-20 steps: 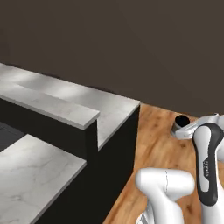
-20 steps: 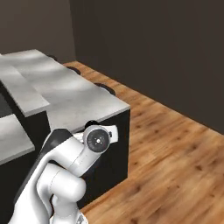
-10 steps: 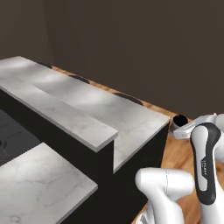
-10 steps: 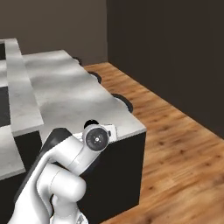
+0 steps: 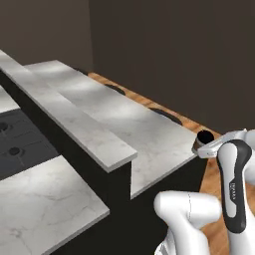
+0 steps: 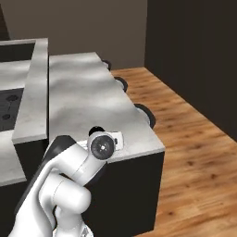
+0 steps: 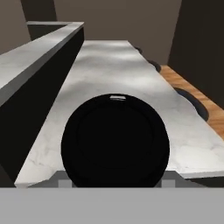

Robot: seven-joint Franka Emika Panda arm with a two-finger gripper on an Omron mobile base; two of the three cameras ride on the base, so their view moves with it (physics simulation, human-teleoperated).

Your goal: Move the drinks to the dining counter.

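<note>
A brown paper cup, one of the drinks, shows its round black lid close up in the hand view, upright and in front of the marbled top. My gripper is shut on the cup, whose dark lid sticks up at the hand by the near corner of the dining counter. From the right the lid peeks out behind the wrist, over the counter's front edge. The cup hides my fingertips. The counter's top stretches away ahead.
A raised narrow ledge runs along the counter's left side, with a black cooktop below it. Dark round stool seats line the counter's right edge over the wooden floor. Dark walls stand beyond.
The whole picture has shifted in both base views, so the base has driven and turned. The counter is now closer and longer in view. The cup has stayed in the hand.
</note>
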